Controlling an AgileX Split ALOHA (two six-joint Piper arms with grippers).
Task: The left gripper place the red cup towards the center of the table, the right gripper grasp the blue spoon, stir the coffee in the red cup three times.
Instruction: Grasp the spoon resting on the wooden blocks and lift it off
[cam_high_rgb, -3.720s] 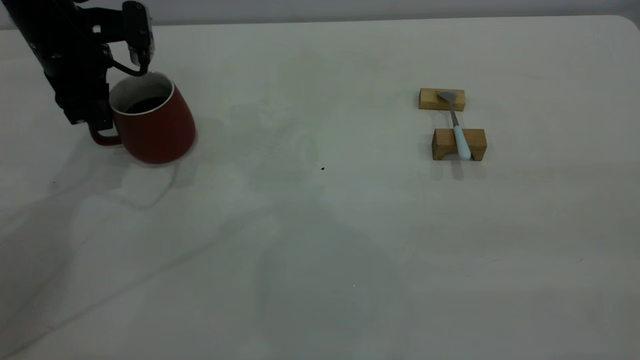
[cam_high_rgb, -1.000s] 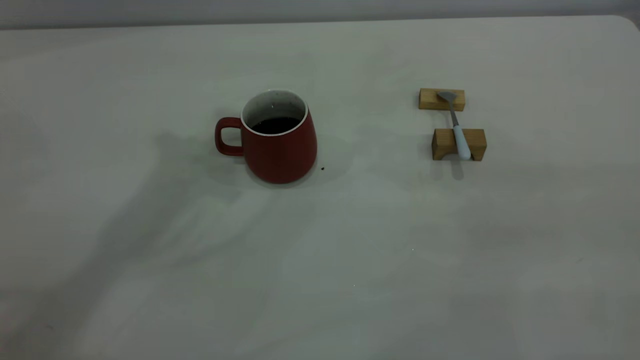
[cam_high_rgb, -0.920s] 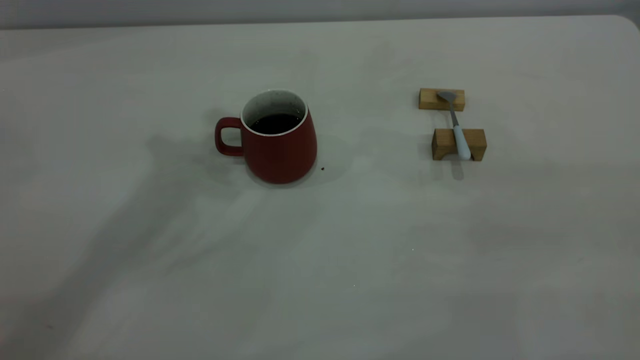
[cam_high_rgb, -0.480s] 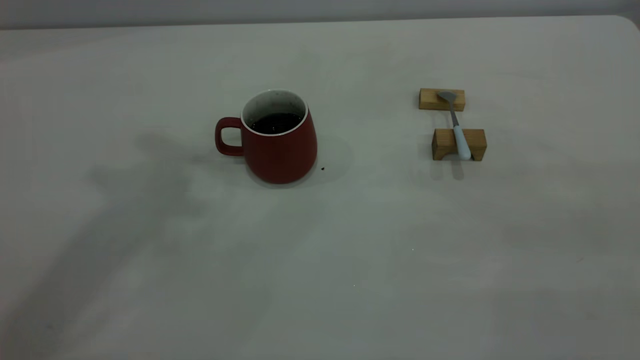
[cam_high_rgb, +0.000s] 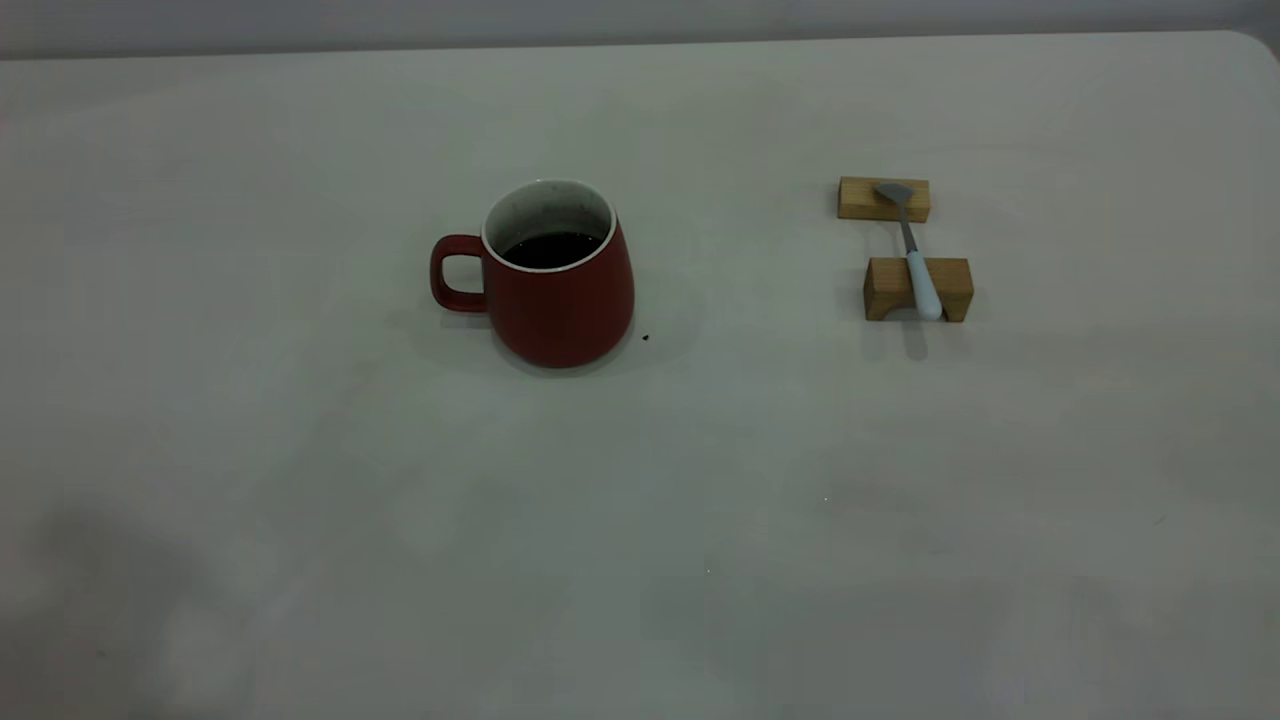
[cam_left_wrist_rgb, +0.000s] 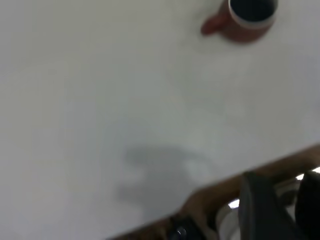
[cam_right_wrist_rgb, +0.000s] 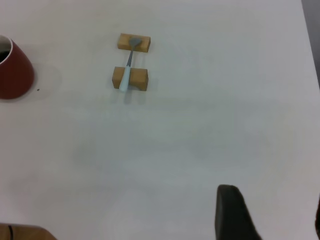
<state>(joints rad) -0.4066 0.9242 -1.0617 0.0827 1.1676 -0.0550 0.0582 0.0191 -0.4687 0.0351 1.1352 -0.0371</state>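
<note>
off-white table (cam_high_rgb: 640, 520), red cup (cam_high_rgb: 560, 290) upright

On the table (cam_high_rgb: 300, 560) in front of me I count one red cup (cam_high_rgb: 560, 290) holding one pool of coffee (cam_high_rgb: 552, 249), one blue spoon (cam_high_rgb: 915, 258), and two tan wooden blocks (cam_high_rgb: 884, 198) under that spoon.

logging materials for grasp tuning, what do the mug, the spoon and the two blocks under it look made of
Red cup: likely glazed ceramic, smooth red outside, white inside.
Blue spoon: grey metal-looking bowl; pale blue handle, perhaps plastic.
Blocks: tan, apparently unpainted wood.
</note>
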